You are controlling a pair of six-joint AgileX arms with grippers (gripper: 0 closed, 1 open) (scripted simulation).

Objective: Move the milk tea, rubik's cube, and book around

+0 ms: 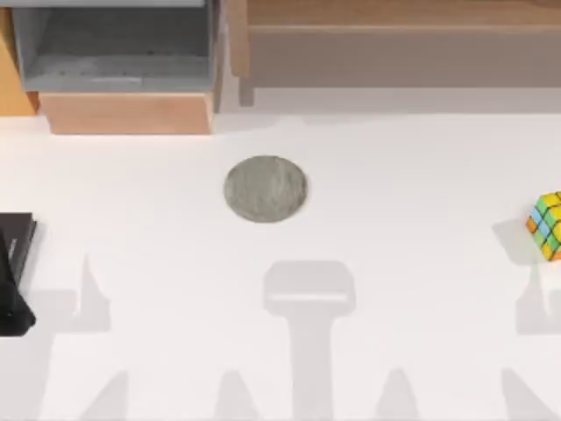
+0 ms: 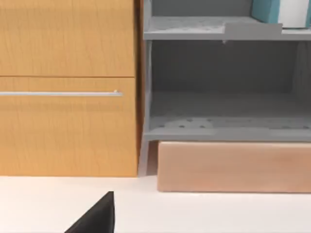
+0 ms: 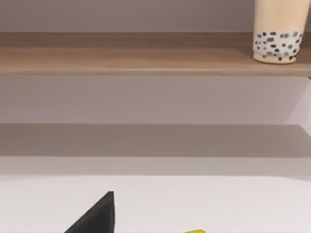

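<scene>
The nearest thing to worry about, I think, is the rubik's cube (image 1: 547, 225), which sits at the very right edge of the top view; a sliver of its yellow face also peeps in at the edge of the right wrist view (image 3: 194, 231). If the right arm comes down on it even slightly off-centre, I would expect the cube to be nudged aside, though there is room beside it. A dark wedge (image 3: 95, 216) juts into the right wrist view and a matching one (image 2: 95, 216) into the left wrist view (gripper parts, presumably), but from these I cannot tell whether either gripper's fingers are apart or together, and neither appears to hold or touch anything. Further in, the round grey coaster (image 1: 266, 189) lies alone mid-table, and the flat black book (image 1: 13, 272) rests at the left edge. Further back still, the milk tea (image 3: 278, 31) stands on a wooden shelf (image 3: 121, 56), raised well above the table, pearls showing at its base; a tall tapered cup lifted from such a perch could tip if gripped too high or too low. Farthest, a teal-and-white box stands on the upper level of the grey cabinet (image 2: 194, 26), where a careless reach could strike the shelf edge.
</scene>
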